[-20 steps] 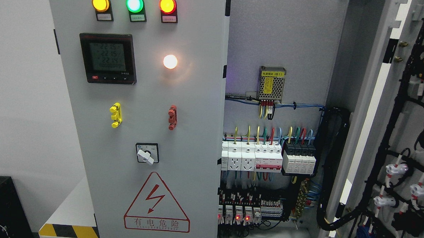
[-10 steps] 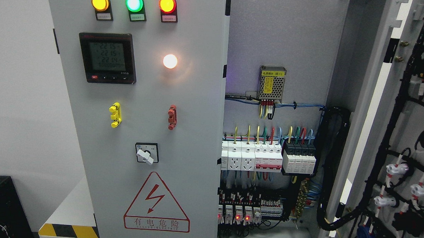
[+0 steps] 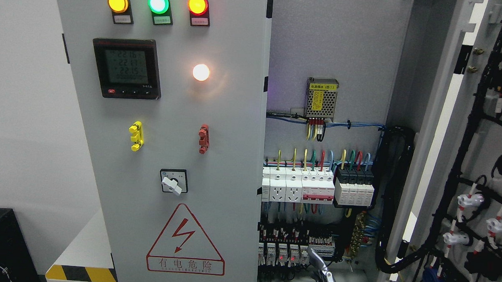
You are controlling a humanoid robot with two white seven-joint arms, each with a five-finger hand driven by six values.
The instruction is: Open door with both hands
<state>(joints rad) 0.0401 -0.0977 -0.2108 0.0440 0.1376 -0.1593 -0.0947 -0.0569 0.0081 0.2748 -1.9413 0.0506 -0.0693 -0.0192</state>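
Observation:
The cabinet's left door [image 3: 227,115] is a grey panel standing shut, with three lamps, a meter [image 3: 126,68], a rotary switch [image 3: 173,181] and a red warning triangle. The right door [image 3: 447,135] is swung wide open at the picture's right, its inner face covered in black cable looms. Between them the cabinet interior [image 3: 333,43] shows breakers [image 3: 316,185] and coloured wires. The tip of my right hand [image 3: 322,275], metallic, rises from the bottom edge in front of the lower terminal rows, touching nothing. My left hand is out of view.
A small power supply [image 3: 321,99] hangs on the back plate. A thick black cable bundle [image 3: 393,196] runs down the interior's right side. A black box [image 3: 1,245] and a yellow-black striped edge [image 3: 81,273] sit at lower left, beside a white wall.
My right hand has come up into view at the bottom edge, right of the middle. Both doors stand as before; the view has shifted very slightly.

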